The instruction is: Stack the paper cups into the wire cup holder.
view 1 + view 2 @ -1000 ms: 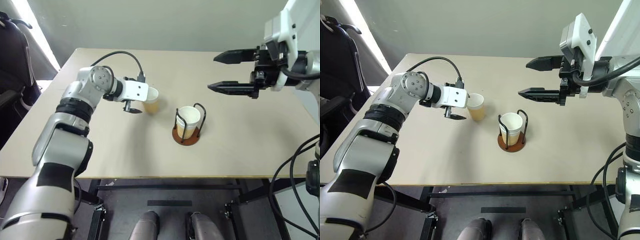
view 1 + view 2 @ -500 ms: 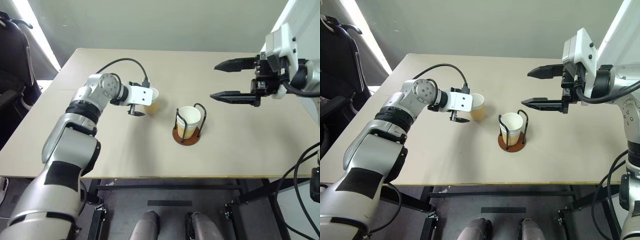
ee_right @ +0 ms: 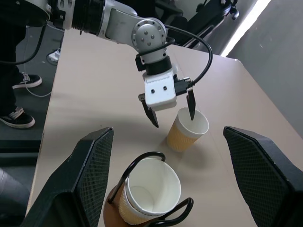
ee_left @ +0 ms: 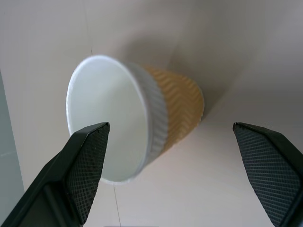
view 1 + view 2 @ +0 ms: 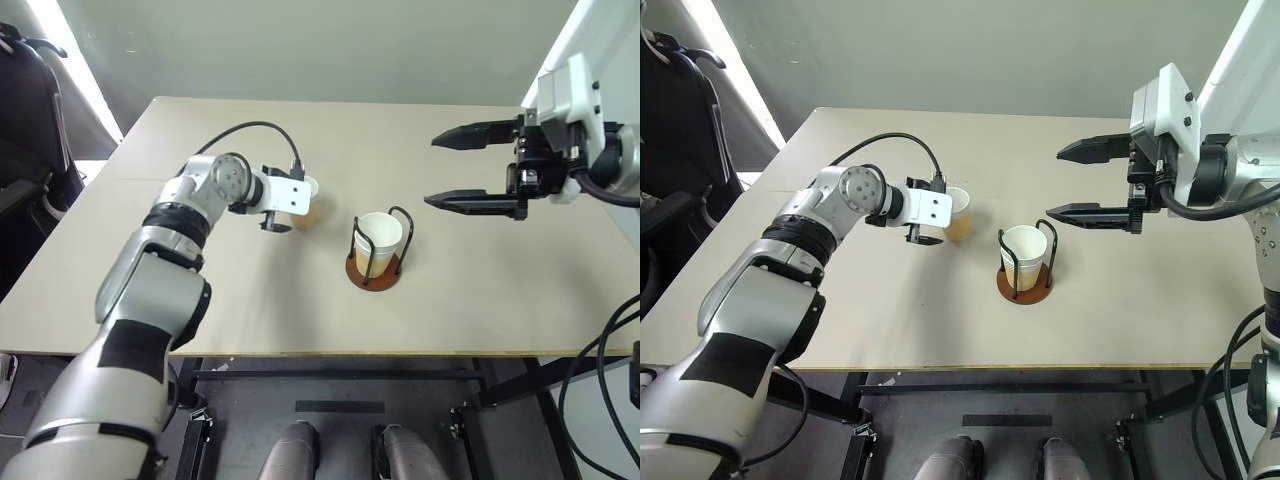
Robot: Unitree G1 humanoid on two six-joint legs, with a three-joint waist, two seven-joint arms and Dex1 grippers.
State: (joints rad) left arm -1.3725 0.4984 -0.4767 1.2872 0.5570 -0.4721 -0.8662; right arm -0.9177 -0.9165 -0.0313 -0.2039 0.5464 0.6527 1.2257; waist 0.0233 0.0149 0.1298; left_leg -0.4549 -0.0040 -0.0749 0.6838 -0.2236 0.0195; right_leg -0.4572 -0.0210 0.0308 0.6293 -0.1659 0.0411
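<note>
Ribbed tan paper cup (image 4: 142, 118) is standing just beyond the left gripper's (image 3: 171, 109) spread fingers — ungripped; right gripper (image 5: 478, 165) is hovering open beside the wire cup holder (image 5: 373, 268).

Loose paper cup (image 5: 956, 215) upright beside wire cup holder (image 5: 1025, 281) holding cups.

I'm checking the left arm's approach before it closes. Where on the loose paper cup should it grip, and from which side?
Grip the loose paper cup across its upper wall just below the white rim, coming from above on the left arm's side. It stands upright and tapers downward, and the open left pincer is still short of its rim.
</note>
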